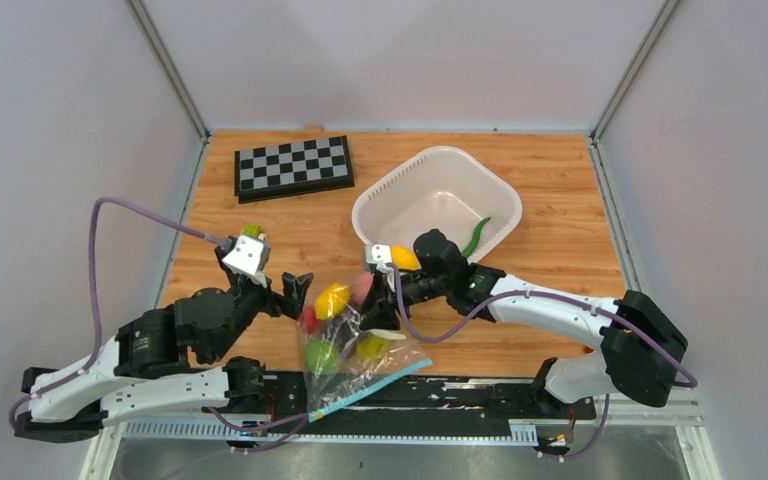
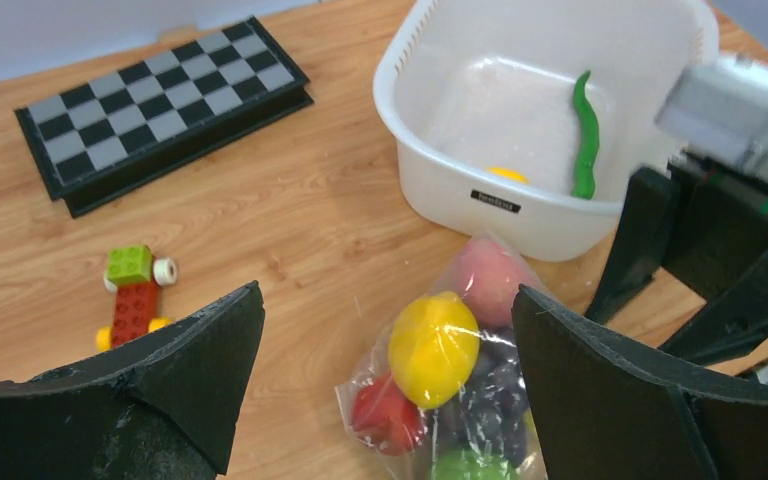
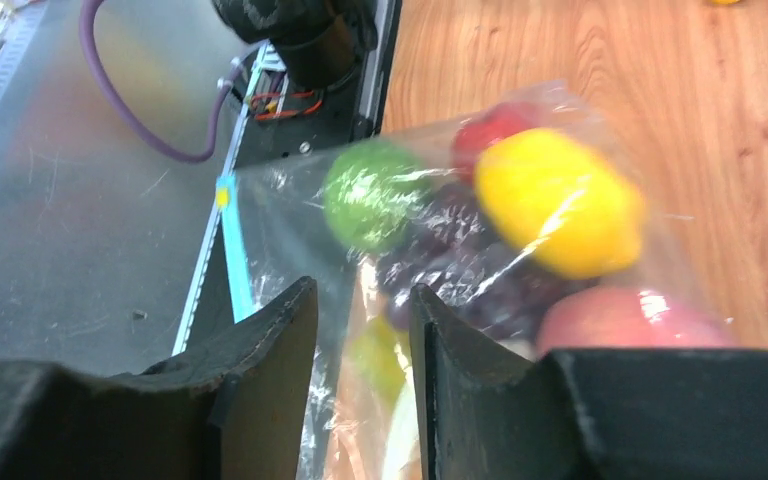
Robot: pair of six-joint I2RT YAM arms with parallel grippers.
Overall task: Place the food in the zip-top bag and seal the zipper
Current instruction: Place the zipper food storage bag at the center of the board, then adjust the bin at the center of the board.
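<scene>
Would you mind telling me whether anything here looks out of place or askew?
The green chili and a yellow piece lie in the white basket, not in the zip-top bag. The bag's teal zipper edge lies off the wood, slanting across the black rail at the table's near edge.

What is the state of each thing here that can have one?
zip-top bag: lying on the table, fruit inside.
zipper: cannot tell if sealed.
basket: upright, holding a green chili.
chessboard: folded shut.
left gripper: open, empty.
right gripper: slightly open, at the bag.
</scene>
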